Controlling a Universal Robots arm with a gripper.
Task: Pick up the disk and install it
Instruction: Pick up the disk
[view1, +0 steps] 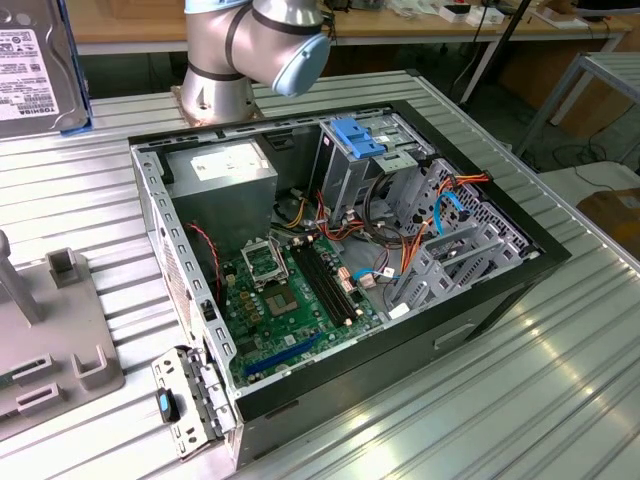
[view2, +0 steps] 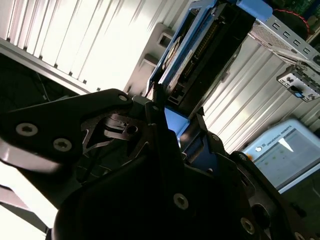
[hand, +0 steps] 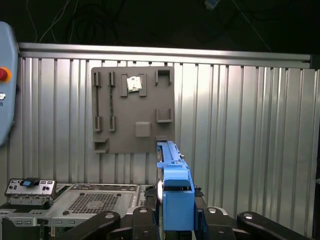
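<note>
Blue-framed disk (hand: 172, 170) | clamped edge-on in tool (hand: 175, 219) | apart from open case (view1: 420, 350)

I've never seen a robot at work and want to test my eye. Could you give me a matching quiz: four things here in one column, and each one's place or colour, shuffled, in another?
Things:
1. the disk
2. the motherboard
3. the grey holder plate
4. the drive cage

Descriptions:
A. green, lying flat in the bottom of the open case
B. on the ribbed table, outside the case
C. blue-edged, clamped in the tool
D. upright inside the case, blue on top

Pairs: 1-C, 2-A, 3-B, 4-D.
</note>
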